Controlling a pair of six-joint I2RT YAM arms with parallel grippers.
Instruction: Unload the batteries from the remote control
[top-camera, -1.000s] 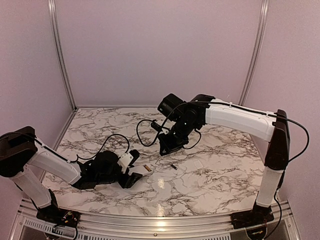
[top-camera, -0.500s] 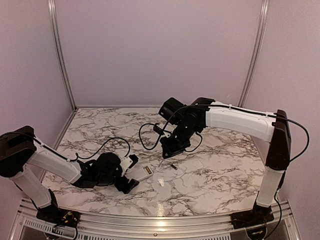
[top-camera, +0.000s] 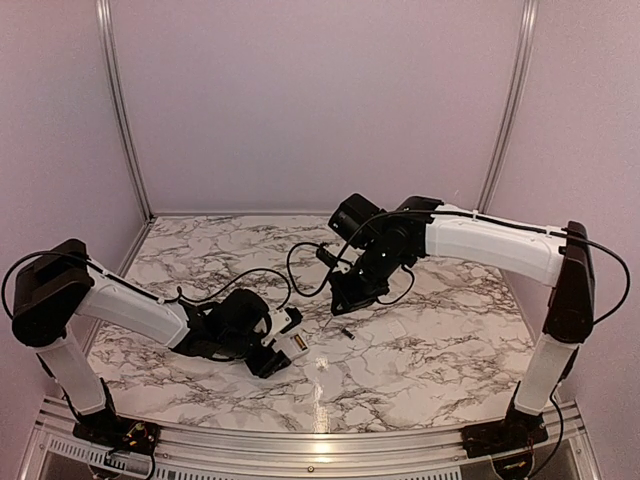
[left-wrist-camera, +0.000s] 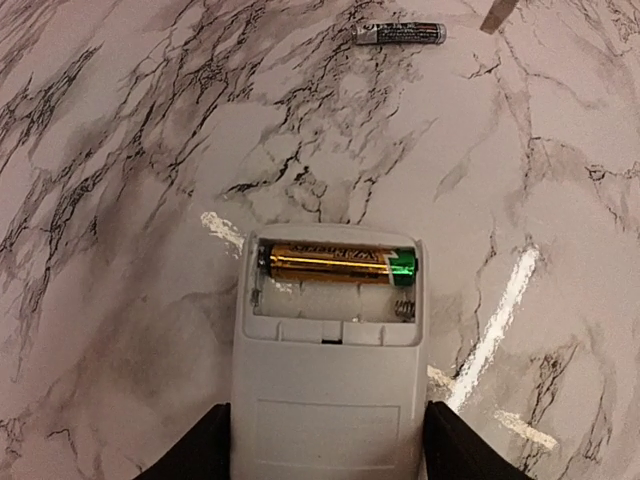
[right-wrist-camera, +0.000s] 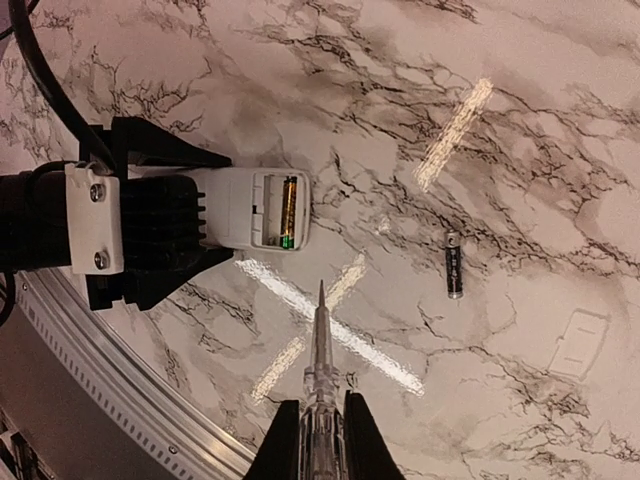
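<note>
- Left gripper (left-wrist-camera: 326, 440) holds the remote control (left-wrist-camera: 325, 400) low over the table (left-wrist-camera: 120, 150); its two fingers press on the long sides, and the open battery recess points away from the wrist.
- Right gripper (right-wrist-camera: 318, 412) is closed on a thin clear pointed tool (right-wrist-camera: 320, 340), and the tip hangs near the remote but apart from it.
- One loose battery (right-wrist-camera: 454, 265) already lies on the marble, well apart from the remote.
- The white cover plate (right-wrist-camera: 580, 343) also lies off to the side.
- One gold battery (left-wrist-camera: 335, 264) sits in the far slot of the recess; the near slot is empty.
- I judge the task about half done: the last battery must come out.
</note>
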